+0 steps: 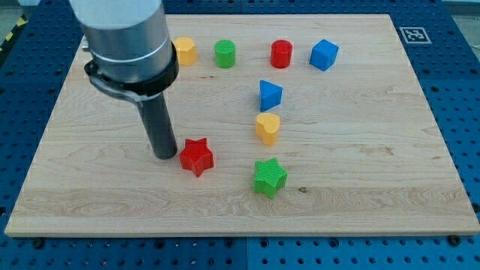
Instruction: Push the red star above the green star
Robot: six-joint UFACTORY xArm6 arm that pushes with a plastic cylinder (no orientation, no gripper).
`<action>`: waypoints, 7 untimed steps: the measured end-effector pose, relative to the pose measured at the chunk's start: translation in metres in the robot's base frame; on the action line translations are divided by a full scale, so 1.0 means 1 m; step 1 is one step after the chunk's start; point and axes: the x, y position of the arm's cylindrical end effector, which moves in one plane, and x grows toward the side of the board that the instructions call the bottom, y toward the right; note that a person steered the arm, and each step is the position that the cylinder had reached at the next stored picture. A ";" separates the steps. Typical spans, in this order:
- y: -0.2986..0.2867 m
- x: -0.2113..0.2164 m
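**Tip beside the red star on the board**

A pale wooden board [375, 187] lies on a blue perforated table [465, 82]. Eight blocks: two yellow, two green, two red, and two blue make eight. My tip [166, 155], a bare rod with no claw to open or close, stands just left of the red star [196, 157]. The green star [270, 178] sits to its lower right, apart. The red star has no long axis.

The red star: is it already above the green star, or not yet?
Not yet. The red star lies to the view's left of the green star, only slightly higher. My tip stands just left of it.
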 end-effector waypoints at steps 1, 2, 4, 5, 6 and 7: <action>0.000 0.014; 0.000 0.014; 0.006 0.010; 0.019 0.009; 0.033 0.009; 0.044 0.009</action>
